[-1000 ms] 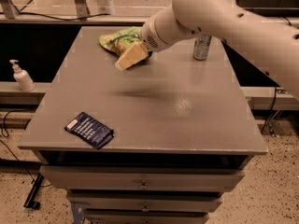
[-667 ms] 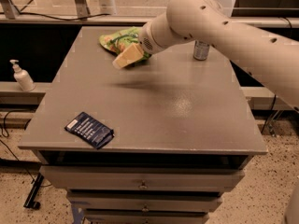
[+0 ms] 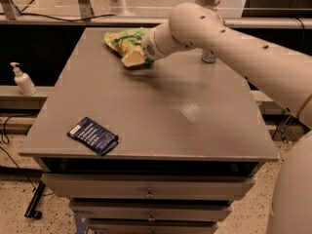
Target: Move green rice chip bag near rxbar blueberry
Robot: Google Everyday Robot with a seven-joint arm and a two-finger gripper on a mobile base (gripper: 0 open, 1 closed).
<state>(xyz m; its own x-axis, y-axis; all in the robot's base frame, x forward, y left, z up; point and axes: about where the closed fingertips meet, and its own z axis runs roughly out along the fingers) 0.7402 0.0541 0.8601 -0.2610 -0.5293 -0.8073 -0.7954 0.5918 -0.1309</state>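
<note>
The hand [image 3: 134,58] sits at the near edge of the green chip bag [image 3: 122,39] in the upper middle of the frame, low over the counter [image 3: 195,130]. Whether it is open, closed or gripping the bag cannot be told, since the wrist hides it. The main risk, as I judge it, is a poor hold. The foil is wrinkly and slick, so a pinch on a loose fold could slip, and the bag would drop short or just get pushed toward the far edge. The blue bar [image 3: 92,135] lies well apart from the bag, at the lower left near the counter's front edge. A long carry could therefore end with the bag set down on the bar or nudging it off the edge. The can [image 3: 208,56] behind the arm could be knocked over by a wide swing.
</note>
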